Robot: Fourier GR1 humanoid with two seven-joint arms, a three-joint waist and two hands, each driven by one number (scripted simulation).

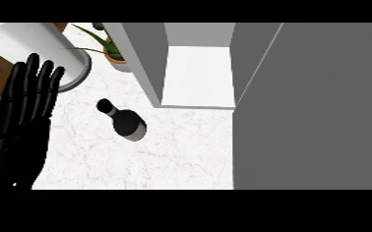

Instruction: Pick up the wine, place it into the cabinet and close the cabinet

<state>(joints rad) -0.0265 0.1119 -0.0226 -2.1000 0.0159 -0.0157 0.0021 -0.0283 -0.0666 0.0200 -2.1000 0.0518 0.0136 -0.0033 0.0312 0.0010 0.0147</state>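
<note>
Wine bottle (123, 120) was seen on the marble counter (181, 162), near the open cabinet (196, 76); left hand (25, 108) was held released, fingers straight, at left edge

We are looking down on a white marble counter with faint veins (174, 162). A dark glass wine bottle (125, 121) is standing on it, and a green leafy plant in a brown pot (110, 50) is sitting further back (partly behind the cabinet wall).
</note>
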